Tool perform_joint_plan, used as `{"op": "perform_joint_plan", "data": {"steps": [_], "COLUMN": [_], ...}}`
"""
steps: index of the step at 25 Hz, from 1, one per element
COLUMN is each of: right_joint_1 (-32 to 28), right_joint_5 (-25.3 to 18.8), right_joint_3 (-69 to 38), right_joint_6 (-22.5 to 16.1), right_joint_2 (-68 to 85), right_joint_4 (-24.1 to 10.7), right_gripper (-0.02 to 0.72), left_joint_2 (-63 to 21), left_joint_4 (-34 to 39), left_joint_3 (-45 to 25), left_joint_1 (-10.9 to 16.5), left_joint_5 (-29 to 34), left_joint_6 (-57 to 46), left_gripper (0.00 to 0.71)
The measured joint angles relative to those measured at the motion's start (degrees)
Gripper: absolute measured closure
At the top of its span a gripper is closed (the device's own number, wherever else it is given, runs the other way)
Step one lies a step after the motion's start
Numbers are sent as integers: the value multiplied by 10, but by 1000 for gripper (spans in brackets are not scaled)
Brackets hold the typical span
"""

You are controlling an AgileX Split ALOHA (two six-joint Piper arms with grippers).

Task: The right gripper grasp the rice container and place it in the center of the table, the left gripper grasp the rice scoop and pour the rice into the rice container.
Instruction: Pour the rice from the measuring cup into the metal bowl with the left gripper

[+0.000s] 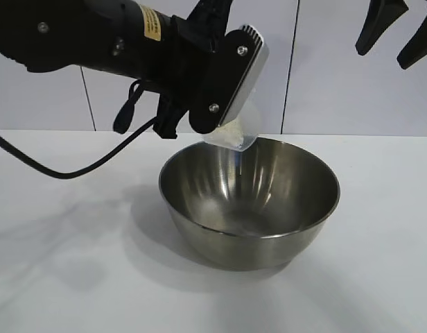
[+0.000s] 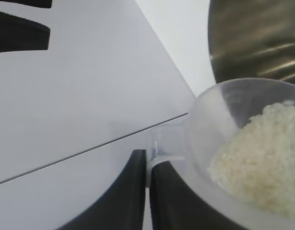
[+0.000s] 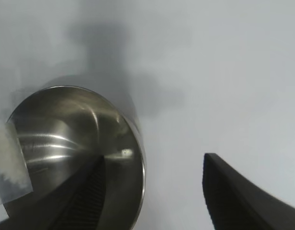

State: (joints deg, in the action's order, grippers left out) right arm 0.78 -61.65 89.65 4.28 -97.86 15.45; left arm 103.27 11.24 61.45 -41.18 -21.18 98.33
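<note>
Item: large shiny stainless-steel rice container, a round wide-rimmed bowl, standing upright near the middle of the plain white table. No grains visible inside it yet.

Item: small translucent plastic rice scoop, tilted above the bowl's far rim, its white rice heaped toward the lowered lip.

Item: my black left gripper, jaws pressed together on the scoop's side handle.

Item: my black right gripper, jaws apart, holding nothing, raised clear of the bowl.

Handling note, my judgement: I should roll the wrist slowly, keeping the lip inside the rim line, so grains fall into the basin and not behind it. The grip must not slacken on the thin handle.
</note>
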Motion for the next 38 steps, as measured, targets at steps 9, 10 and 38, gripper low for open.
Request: {"op": "perform_joint_plan", "data": {"steps": [9,10,38], "right_joint_1": [0,0,0], "right_joint_5": [0,0,0], "right_joint_3": [0,0,0], "right_joint_6": [0,0,0], "right_joint_2": [0,0,0], "right_joint_4": [0,0,2], "right_gripper": [295,295,295], "left_joint_2": [0,0,-1], "left_joint_4": [-106,-108,-181], "left_joint_3": [0,-2,-96], "left_joint_1": [0,-1,-23], "left_joint_5": [-55,-65,-205], "left_joint_6": [152,161,338], "left_gripper": [701,701,702]}}
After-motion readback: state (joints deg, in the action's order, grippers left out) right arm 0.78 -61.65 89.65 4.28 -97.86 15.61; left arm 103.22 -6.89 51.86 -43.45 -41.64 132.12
